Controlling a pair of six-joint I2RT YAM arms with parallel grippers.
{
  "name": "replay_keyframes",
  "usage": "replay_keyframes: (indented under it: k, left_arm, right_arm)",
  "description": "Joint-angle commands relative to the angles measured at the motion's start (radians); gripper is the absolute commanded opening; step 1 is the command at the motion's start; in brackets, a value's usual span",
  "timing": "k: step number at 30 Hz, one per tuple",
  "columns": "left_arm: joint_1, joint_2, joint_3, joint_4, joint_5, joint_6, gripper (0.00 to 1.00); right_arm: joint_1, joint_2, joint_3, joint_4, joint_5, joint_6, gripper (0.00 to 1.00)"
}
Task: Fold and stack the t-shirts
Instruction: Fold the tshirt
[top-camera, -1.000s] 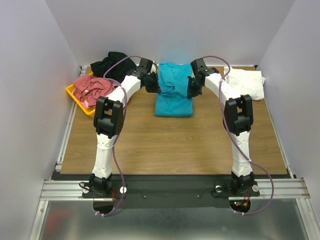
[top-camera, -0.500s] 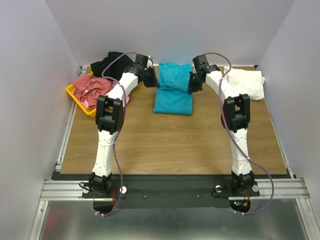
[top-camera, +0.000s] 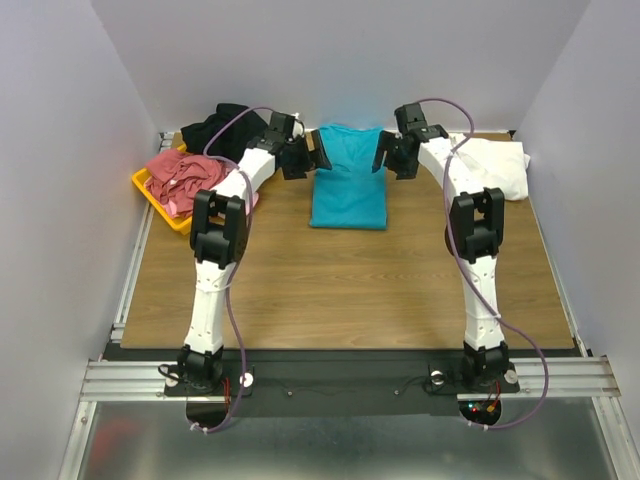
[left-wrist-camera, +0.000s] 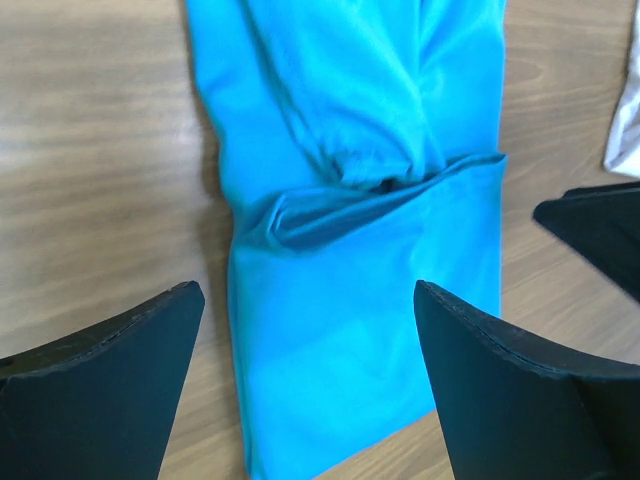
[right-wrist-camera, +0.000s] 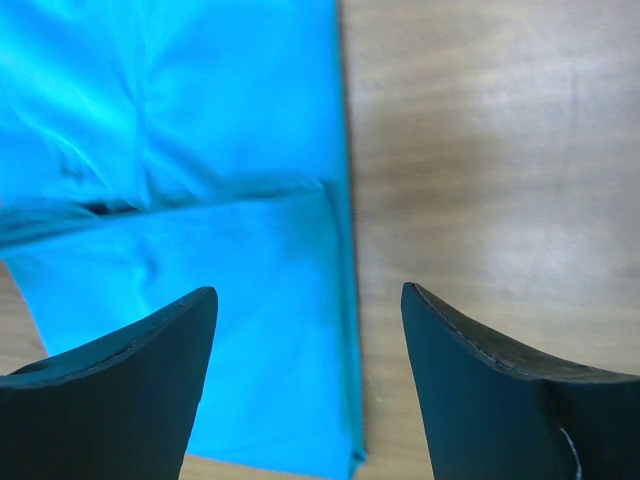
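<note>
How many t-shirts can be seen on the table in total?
4 clearly: teal t-shirt, folded, far middle; black t-shirt, far left corner; dusty red t-shirt, heaped in the yellow tray; white t-shirt, far right. The red heap may hide another.

no text, labels, brands or numbers can be read anywhere.
</note>
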Motion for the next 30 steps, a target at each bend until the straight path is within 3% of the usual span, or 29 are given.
replay_keyframes:
  k: [1,9,15,30]
  left_arm:
    - [-0.003,-0.204,-0.154,0.031,-0.029,0.063,0.99]
    - [-0.060,-0.368,-0.512,0.065,-0.086,0.108,0.98]
    - [-0.095,-0.414,-0.638,0.129,-0.091,0.064,0.92]
    - [-0.108,-0.393,-0.655,0.120,-0.160,0.057,0.82]
  right_arm:
    - [-0.008,-0.143,-0.082,0.020,0.021,-0.025,0.80]
    - [-0.008,-0.334,-0.502,0.125,-0.169,-0.027,0.79]
    - [-0.007,-0.417,-0.680,0.171,-0.222,-0.016,0.75]
    - [-0.005,-0.396,-0.747,0.210,-0.222,-0.022,0.70]
